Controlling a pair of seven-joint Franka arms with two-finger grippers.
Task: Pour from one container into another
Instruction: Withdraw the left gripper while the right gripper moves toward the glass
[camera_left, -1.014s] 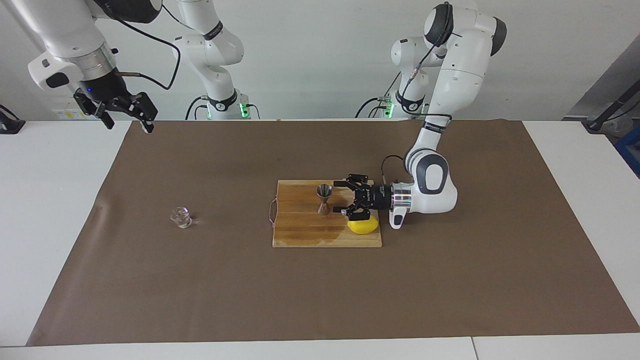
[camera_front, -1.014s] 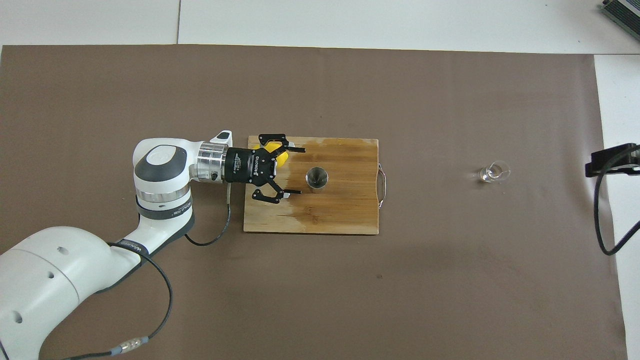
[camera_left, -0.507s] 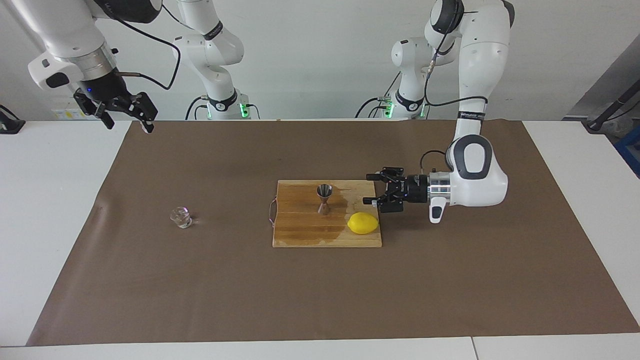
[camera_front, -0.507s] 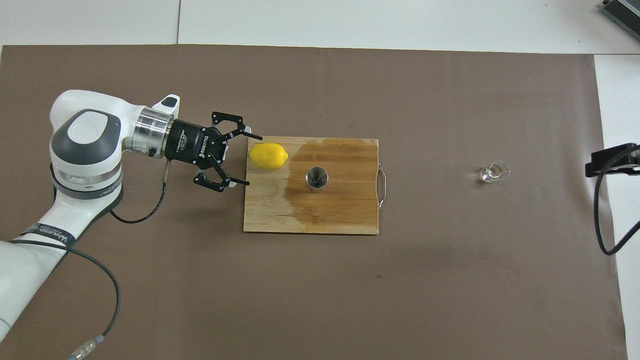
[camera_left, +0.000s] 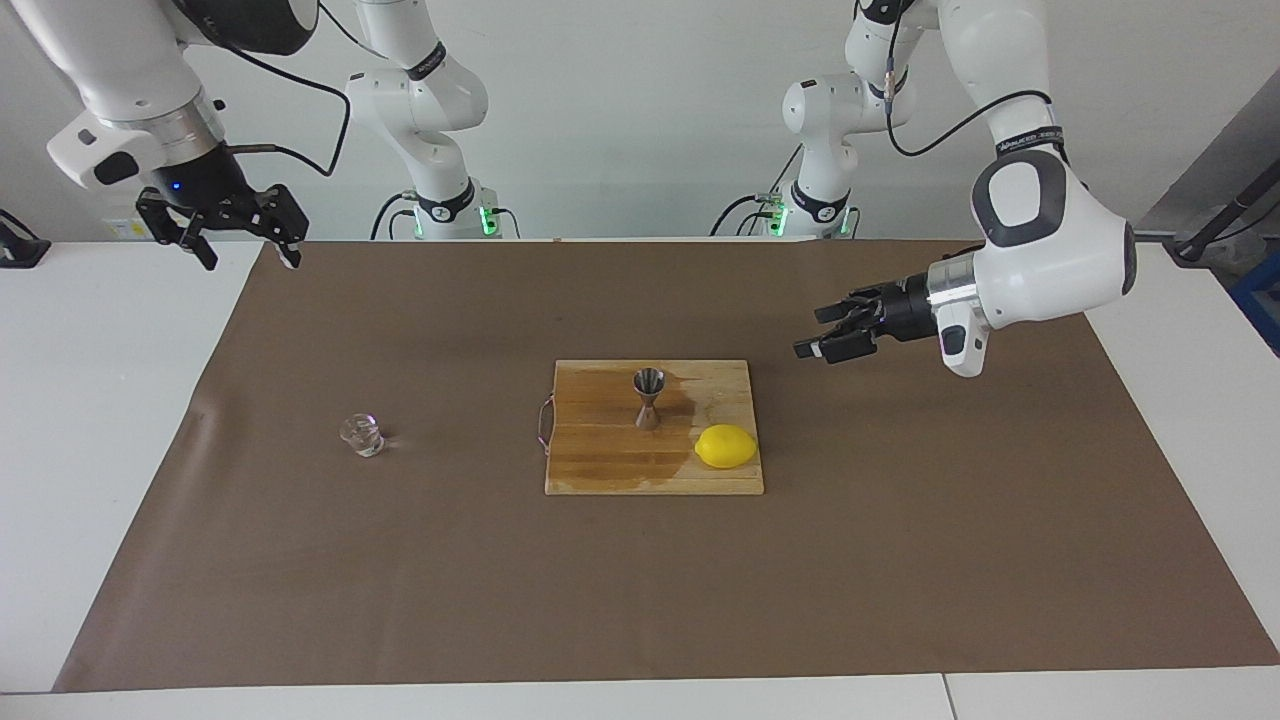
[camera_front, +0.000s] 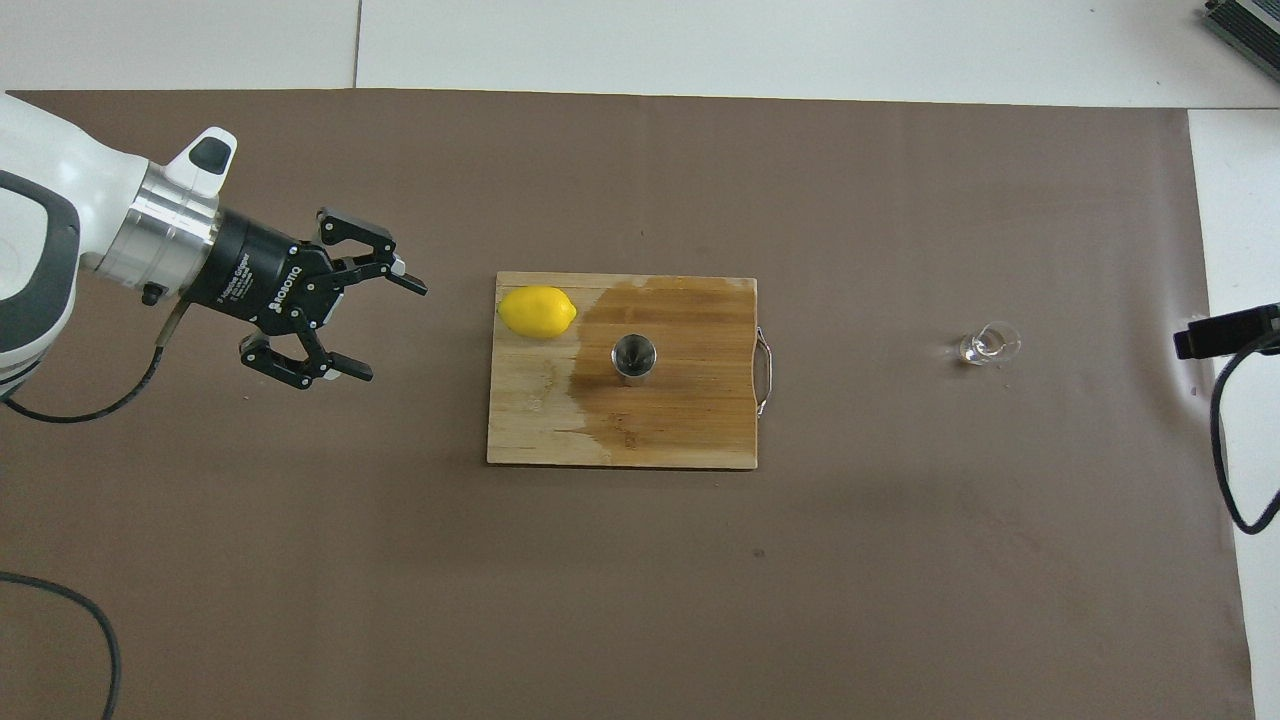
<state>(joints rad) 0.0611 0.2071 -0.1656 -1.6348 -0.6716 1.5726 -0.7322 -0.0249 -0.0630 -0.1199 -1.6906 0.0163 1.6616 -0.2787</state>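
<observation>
Facing view: high, across the desk, looking toward the robots.
Overhead view: steeply down, above the robots' end.
Shared: most of the brown mat.

right tool mostly cut off overhead

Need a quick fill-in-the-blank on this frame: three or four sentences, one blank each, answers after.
1. The silvery steel hourglass-shaped jigger stands upright on the wooden ____.
2. The yellow lemon lies on the board toward the ____ arm's end of the table.
3. The small clear faceted glass cup stands on the brown ____, off the board.
4. The left gripper hangs over the mat with its fingers ____, holding nothing.

Missing words: board; left; mat; open
</observation>
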